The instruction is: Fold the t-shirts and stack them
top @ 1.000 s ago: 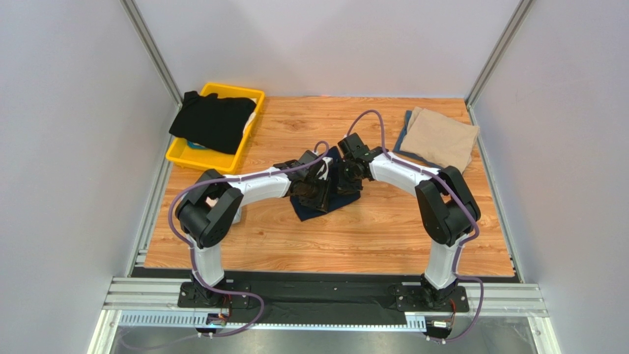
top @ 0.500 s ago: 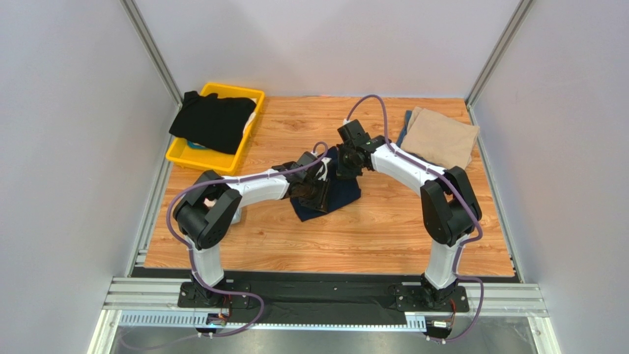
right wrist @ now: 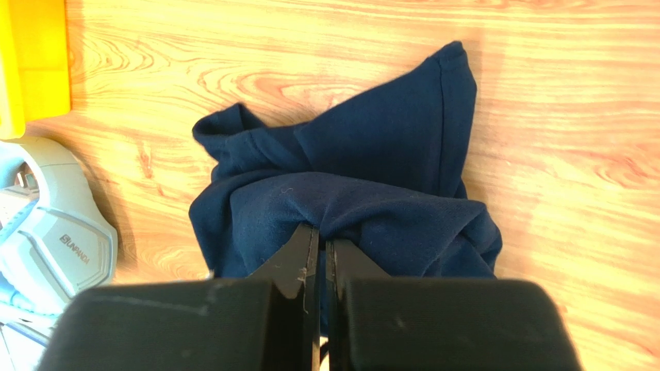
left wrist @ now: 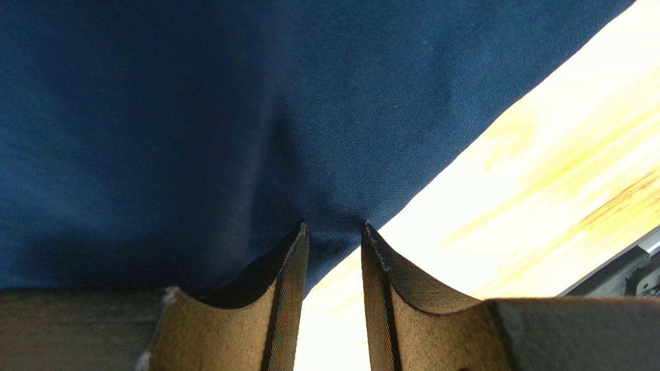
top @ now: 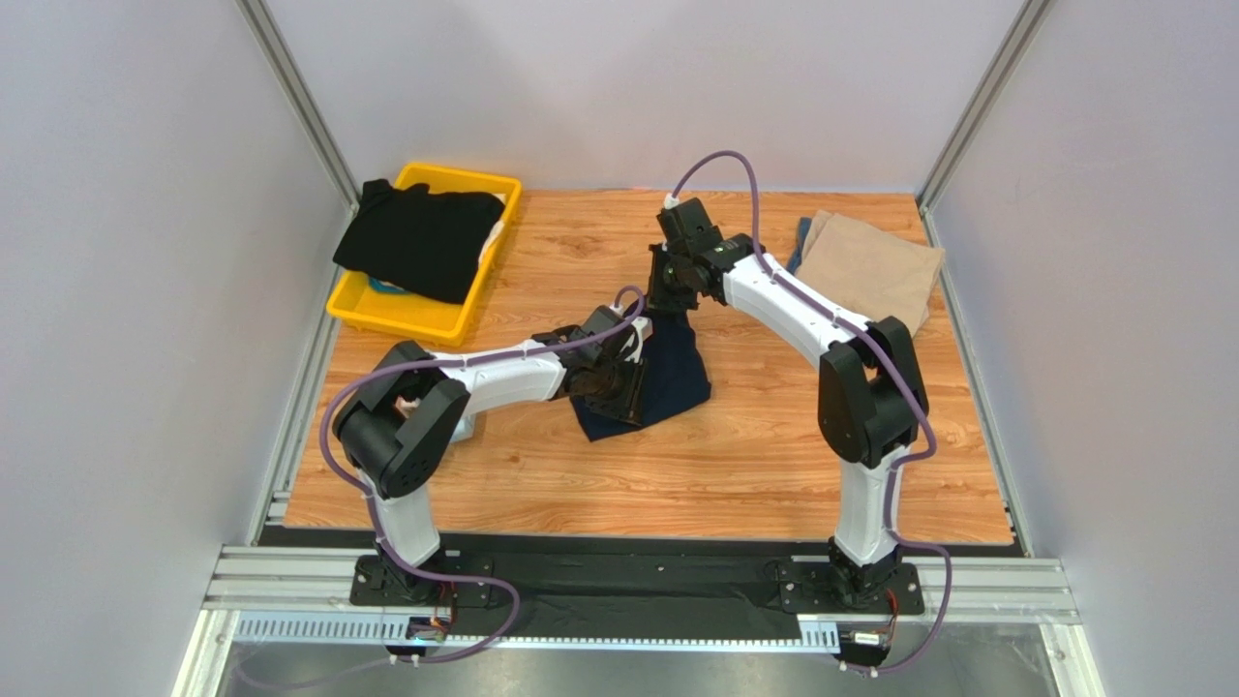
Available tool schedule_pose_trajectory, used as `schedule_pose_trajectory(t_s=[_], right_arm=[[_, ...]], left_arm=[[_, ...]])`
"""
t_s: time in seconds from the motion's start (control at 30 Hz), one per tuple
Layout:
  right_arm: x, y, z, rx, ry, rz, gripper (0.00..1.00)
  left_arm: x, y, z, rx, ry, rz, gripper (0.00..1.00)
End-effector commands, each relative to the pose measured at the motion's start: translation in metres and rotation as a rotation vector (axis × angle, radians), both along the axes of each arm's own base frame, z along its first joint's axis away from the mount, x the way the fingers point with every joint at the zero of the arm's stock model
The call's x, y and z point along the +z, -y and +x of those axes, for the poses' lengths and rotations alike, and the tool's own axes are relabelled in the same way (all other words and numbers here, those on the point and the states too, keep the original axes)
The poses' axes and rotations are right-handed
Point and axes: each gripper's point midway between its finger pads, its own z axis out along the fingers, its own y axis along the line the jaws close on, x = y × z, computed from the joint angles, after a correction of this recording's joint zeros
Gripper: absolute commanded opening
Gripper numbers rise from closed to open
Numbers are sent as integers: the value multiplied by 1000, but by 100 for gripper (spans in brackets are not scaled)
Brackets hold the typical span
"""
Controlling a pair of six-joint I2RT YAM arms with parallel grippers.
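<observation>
- The navy t-shirt (top: pixel 674 381) lies bunched at the middle of the wooden table (top: pixel 756 465), between the two arms. It looks light, limp and easily creased, so it will likely sag and fall out of shape wherever it is not supported.
- It is best taken at a hem, a shoulder seam or a corner, where the layers are doubled and a pinch will hold. A pinch in the open middle would only raise a peak of cloth.
- The left gripper (left wrist: pixel 333 232) is low at the shirt's near edge. Its jaws stand partly apart, with bright table showing through the gap, and its tips are against the hem. Creases run toward the tips, but I cannot tell whether the cloth is truly pinched there.
- Just beyond, the right gripper (right wrist: pixel 321 238) is clenched on a gathered ridge of the navy cloth. Its jaws are closed with cloth between them, and the rest of the shirt is heaped below on the wood.
- Light blue headphones (right wrist: pixel 54 224) sit beside that heap on the left, near enough for a dragged sleeve to catch.
- Farther off, the tan t-shirt (top: pixel 870 272) lies folded at the far right of the table.
- The black t-shirt (top: pixel 422 240) is draped over the yellow bin (top: pixel 357 310) at the far left, not yet folded.
</observation>
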Motion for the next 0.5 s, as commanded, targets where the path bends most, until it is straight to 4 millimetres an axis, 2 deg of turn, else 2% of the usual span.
schedule_pose_trajectory(t_s=[0.0,0.17,0.2,0.27,0.37,0.47], right_arm=[[10,-12,16,8,17,47,0],[7,-22,23,38,-1,62,0],[0,-22,22,40,-18,57,0],[-1,-27,20,57,-32,76,0],[-10,-31,11,87,-76,96,2],[-17,-33,-1,119,-108,101,10]], left_arm=[[-34,-37,-43,-36,-132,161,39],[-32,-37,-48,-54,-128,152,38],[-33,-38,-51,-58,-129,152,38],[-34,-40,-53,-61,-132,151,38],[-34,-40,-54,-69,-127,146,38],[-30,-39,-53,-79,-114,136,39]])
